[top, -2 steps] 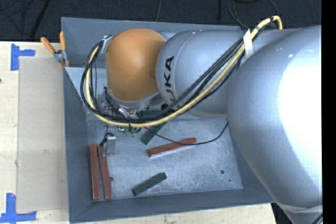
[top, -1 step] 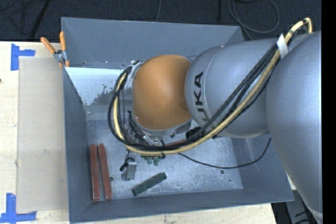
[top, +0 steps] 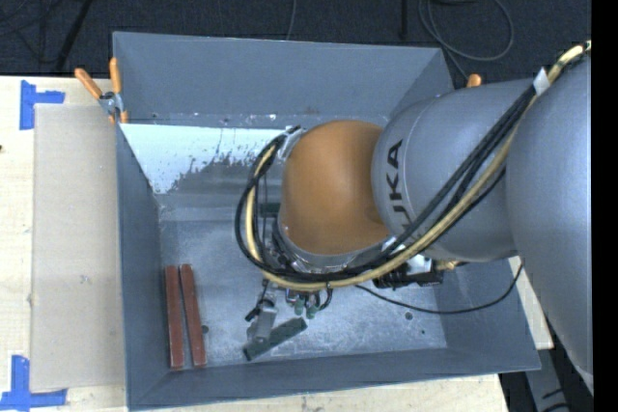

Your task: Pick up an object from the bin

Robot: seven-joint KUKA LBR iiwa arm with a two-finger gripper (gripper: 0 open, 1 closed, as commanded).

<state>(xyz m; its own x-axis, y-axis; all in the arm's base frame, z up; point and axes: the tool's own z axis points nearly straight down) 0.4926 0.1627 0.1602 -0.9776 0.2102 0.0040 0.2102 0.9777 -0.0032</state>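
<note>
Camera view: the arm (top: pixel 483 178) enters from 3 o'clock and covers the right half of the bin (top: pixel 290 72). Its orange wrist cover (top: pixel 328 183) sits over the bin centre, with a cable loop (top: pixel 249 212) bulging toward 9 o'clock.

Contents of the bin floor, by size:
1. Two reddish-brown bars (top: pixel 183 318), side by side and touching, lying lengthwise at 8 o'clock, close to the left wall.
2. One dark, flat, elongated piece (top: pixel 275 336) at 6 o'clock, tilted, near the front wall.

The claw (top: pixel 288 306) hangs below the wrist cover at 6 o'clock, low over the floor and directly above the lower, left end of the dark piece. How far open it is cannot be told, and nothing can be seen held in it.

Step in hand, as judged: the approach to a grasp, with the dark piece as the nearest candidate. No lift has begun.

Next move calls for:
- A descent centred across the narrow width of the dark piece.
- Closing only once contact with the floor is reached, since the piece lies flat and offers little height.

Clearances:
- Toward 6 o'clock the front wall is near, so little room remains for sideways correction.
- Toward 9 o'clock the floor is open as far as the bars, which lie well apart from the claw.
- Straight up is free for withdrawal.
</note>
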